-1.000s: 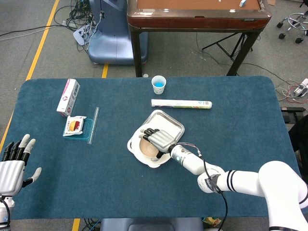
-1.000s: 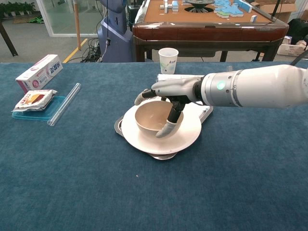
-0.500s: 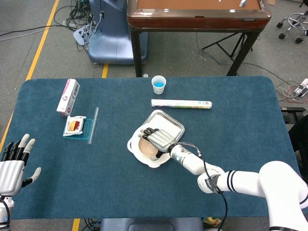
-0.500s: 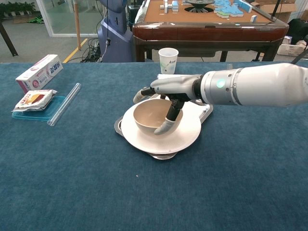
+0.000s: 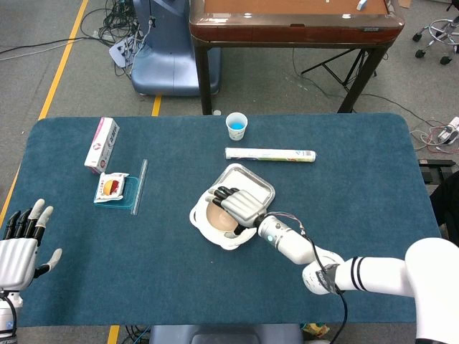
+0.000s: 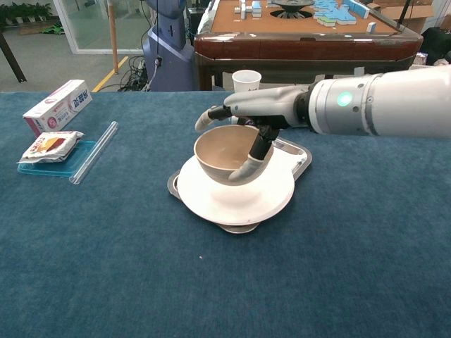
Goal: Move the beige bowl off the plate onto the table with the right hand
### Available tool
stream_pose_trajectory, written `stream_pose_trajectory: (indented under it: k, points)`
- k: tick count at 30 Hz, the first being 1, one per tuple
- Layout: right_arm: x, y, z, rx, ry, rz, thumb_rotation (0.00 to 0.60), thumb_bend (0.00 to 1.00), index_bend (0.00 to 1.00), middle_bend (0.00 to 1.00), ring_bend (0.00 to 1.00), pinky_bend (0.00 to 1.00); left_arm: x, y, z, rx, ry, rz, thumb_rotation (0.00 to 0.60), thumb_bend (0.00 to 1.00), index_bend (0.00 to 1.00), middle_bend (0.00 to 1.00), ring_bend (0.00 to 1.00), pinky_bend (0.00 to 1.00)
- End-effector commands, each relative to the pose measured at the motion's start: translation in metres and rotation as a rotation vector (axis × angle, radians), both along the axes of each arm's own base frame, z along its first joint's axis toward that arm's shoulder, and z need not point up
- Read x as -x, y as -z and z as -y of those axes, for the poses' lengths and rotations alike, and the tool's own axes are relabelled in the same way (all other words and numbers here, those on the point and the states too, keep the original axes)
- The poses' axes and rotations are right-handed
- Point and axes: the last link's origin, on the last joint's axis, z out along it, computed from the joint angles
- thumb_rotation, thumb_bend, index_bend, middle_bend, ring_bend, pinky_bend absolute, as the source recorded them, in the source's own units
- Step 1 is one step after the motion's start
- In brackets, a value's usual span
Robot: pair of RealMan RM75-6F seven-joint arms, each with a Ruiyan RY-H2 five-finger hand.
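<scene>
The beige bowl (image 6: 222, 149) hangs just above the white plate (image 6: 211, 195), lifted clear of it. My right hand (image 6: 250, 123) grips the bowl, thumb on the near side and fingers on the far side. In the head view the same hand (image 5: 240, 206) covers part of the bowl (image 5: 217, 216), with the plate (image 5: 202, 223) showing around it. My left hand (image 5: 20, 244) rests at the table's near left edge, fingers spread and empty; the chest view does not show it.
A metal tray (image 5: 254, 180) lies under the plate's far side. Behind it are a rolled tube (image 5: 270, 154) and a paper cup (image 5: 236, 125). At the left stand a pink-white box (image 6: 58, 105), a snack packet on a blue tray (image 6: 49, 148) and a clear rod (image 6: 94, 152).
My right hand has raised the bowl off the plate; it sat in the plate a second ago and now hangs above it. The left hand has not moved.
</scene>
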Motion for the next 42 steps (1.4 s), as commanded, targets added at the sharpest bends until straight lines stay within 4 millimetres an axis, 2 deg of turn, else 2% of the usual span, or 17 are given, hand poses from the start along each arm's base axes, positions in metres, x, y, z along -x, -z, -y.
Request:
stream_pose_trajectory:
  k: [1, 9, 16, 21, 30, 34, 42]
  points:
    - [0.010, -0.020, -0.011, 0.032, -0.002, -0.008, 0.600, 0.30, 0.00, 0.07, 0.06, 0.17, 0.000, 0.002, 0.000, 0.002, 0.001, -0.008, 0.600, 0.27, 0.00, 0.00, 0.00, 0.00]
    - [0.036, -0.055, -0.040, 0.058, 0.021, -0.010, 0.600, 0.30, 0.00, 0.07, 0.06, 0.17, -0.001, 0.005, 0.000, -0.002, -0.005, -0.027, 0.600, 0.26, 0.00, 0.00, 0.00, 0.00]
    - [0.078, -0.078, -0.069, 0.072, 0.059, -0.024, 0.600, 0.30, 0.00, 0.07, 0.06, 0.17, -0.001, 0.007, -0.001, -0.007, -0.005, -0.037, 0.600, 0.27, 0.00, 0.00, 0.00, 0.00]
    - [0.106, -0.085, -0.079, 0.077, 0.093, -0.027, 0.600, 0.30, 0.00, 0.07, 0.06, 0.17, -0.001, 0.009, -0.002, -0.008, -0.010, -0.045, 0.600, 0.26, 0.00, 0.00, 0.00, 0.00]
    - [0.136, -0.084, -0.087, 0.082, 0.109, -0.012, 0.600, 0.30, 0.00, 0.07, 0.06, 0.17, -0.001, 0.011, -0.004, -0.010, -0.020, -0.052, 0.600, 0.26, 0.00, 0.00, 0.00, 0.00]
    - [0.147, -0.075, -0.088, 0.082, 0.112, -0.023, 0.600, 0.30, 0.00, 0.07, 0.06, 0.17, -0.001, 0.011, -0.004, -0.010, -0.020, -0.049, 0.600, 0.27, 0.00, 0.00, 0.00, 0.00]
    - [0.157, -0.055, -0.081, 0.069, 0.124, -0.031, 0.600, 0.30, 0.00, 0.07, 0.06, 0.17, -0.001, 0.010, -0.003, -0.009, -0.018, -0.042, 0.600, 0.27, 0.00, 0.00, 0.00, 0.00]
